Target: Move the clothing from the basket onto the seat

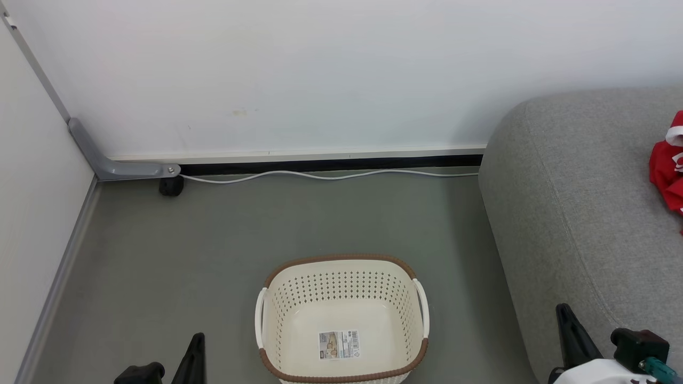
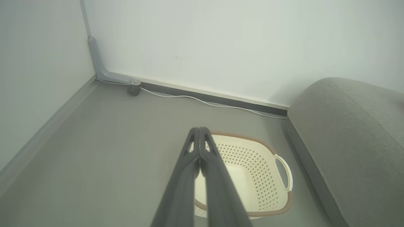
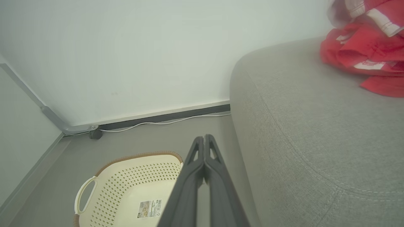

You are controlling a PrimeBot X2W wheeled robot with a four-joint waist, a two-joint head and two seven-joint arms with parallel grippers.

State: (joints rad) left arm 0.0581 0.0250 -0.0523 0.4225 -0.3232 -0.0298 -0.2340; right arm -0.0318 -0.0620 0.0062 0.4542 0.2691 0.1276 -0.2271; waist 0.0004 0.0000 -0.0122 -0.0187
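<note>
Nearest, flanking the basket: left gripper and right gripper, fingers pressed together, empty.
Basket: cream, perforated, brown rim, sticker inside.
Beyond, right of basket: red white-striped clothing on grey sofa, cut off by frame edge.

The left tool and right tool have tapering dark-grey fingers; a white wrist shell bears a teal plug
</note>
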